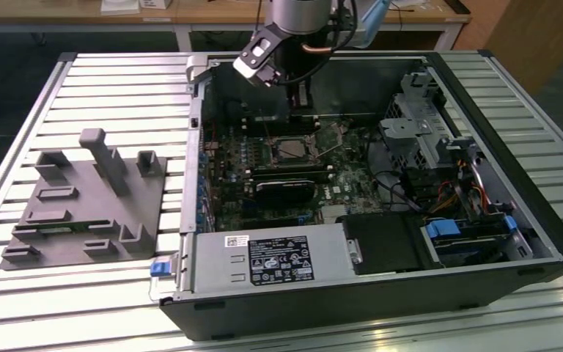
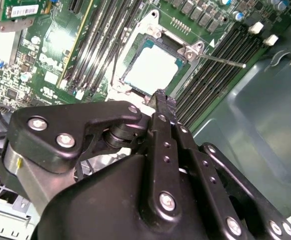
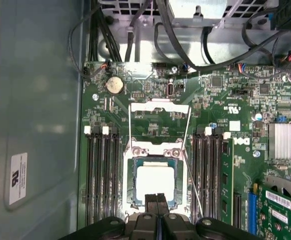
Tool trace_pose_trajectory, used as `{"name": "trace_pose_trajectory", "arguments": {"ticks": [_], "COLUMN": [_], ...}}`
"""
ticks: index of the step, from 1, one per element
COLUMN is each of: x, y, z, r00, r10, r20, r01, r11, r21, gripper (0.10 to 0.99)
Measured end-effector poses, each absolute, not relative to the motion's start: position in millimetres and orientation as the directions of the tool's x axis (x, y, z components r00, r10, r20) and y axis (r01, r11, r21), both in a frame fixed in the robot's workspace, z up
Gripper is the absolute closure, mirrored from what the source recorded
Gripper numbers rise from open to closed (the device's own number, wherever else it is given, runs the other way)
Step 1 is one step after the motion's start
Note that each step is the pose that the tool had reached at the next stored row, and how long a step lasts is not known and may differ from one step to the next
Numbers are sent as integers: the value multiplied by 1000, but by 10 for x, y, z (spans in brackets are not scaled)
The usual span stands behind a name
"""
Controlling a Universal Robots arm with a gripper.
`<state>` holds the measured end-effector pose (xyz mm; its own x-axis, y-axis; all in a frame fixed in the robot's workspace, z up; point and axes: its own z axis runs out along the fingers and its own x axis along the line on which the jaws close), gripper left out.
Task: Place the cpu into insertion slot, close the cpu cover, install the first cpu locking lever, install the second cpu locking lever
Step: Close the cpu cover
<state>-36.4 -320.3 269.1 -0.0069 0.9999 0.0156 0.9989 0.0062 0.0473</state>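
From my station I see the slatted metal surface [image 1: 115,81] carrying an open computer case [image 1: 360,301], which lies toward the surface's edge on the exterior view's right. A grey fixture [image 1: 76,205] sits near the opposite edge. The arm [image 1: 296,15] hangs over the far wall of the case.

Inside the case lies the green motherboard [image 3: 220,100]. The insertion slot [image 3: 132,185] is in the middle part of the board, between two banks of long black memory slots [image 3: 100,175].

The cpu [image 3: 155,181] lies flat inside the insertion slot, with its pale metal face up and its edges parallel to the slot's rim. I judge the first step as done.

The cpu cover [image 3: 159,105] is not closed. It is folded back on its hinge, away from the slot, and I see the green board through its square window. One thin locking lever [image 3: 194,187] is unlatched and runs slanted beside the slot. The other lever I cannot make out with certainty.

In the first wrist view the pincer [image 3: 157,200] is clenched, the two fingertips pressed together with nothing between them. It hovers well above the slot, clear of the cpu.

So the step in hand, in my judgement, is closing the cover. It calls for a push on the free end of the frame so that it swings over the cpu, without touching the chip's face and without catching the loose lever.
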Motion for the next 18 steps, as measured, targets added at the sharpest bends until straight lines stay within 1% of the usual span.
{"name": "trace_pose_trajectory", "arguments": {"ticks": [18], "x": [152], "y": [-3198], "z": [2690], "r00": [-7], "r10": [1000], "r20": [14], "r01": [999], "r11": [6], "r21": [47], "gripper": [980]}}
